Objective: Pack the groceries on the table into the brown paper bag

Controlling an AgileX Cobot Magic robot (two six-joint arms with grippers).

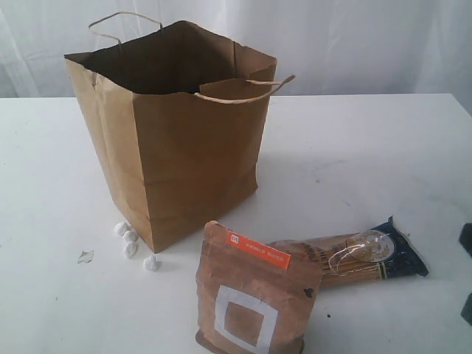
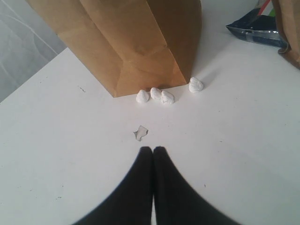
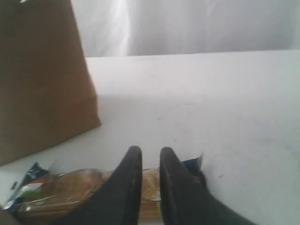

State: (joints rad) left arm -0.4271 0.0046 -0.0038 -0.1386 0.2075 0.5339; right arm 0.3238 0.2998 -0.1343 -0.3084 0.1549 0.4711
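Left gripper (image 2: pixel 153 152) pressed closed, empty. Right gripper (image 3: pixel 150 154) barely parted, empty, moving, not yet at the spaghetti (image 3: pixel 70 192), which lies on the table (image 1: pixel 383 162) behind the pouch (image 1: pixel 251 295). Widen first, grip its middle, then lift clear of the bag (image 1: pixel 184 147) rim.

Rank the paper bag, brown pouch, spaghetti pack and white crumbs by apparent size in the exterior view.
1. Paper bag
2. Brown pouch, though nearer the camera
3. Spaghetti pack
4. White crumbs, all alike
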